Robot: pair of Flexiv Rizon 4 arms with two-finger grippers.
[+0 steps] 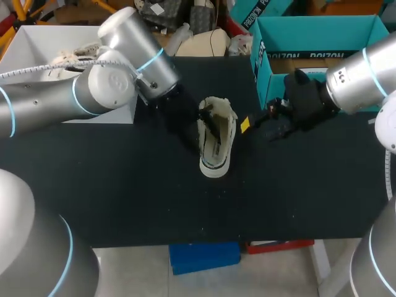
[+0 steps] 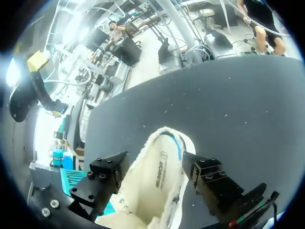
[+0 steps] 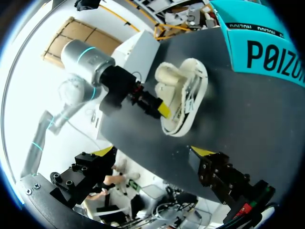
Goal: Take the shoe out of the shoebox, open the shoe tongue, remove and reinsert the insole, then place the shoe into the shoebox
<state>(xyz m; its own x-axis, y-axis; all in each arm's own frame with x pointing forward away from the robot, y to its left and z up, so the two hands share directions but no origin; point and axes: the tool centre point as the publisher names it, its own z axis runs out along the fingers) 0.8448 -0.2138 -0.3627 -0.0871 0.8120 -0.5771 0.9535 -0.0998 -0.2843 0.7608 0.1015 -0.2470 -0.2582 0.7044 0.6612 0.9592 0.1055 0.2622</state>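
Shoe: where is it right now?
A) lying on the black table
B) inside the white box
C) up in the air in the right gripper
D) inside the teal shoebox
A: the white shoe lies on the black table, outside the teal shoebox.

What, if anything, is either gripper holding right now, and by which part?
The left gripper seems to hold the shoe by its collar; the right gripper is open, empty.
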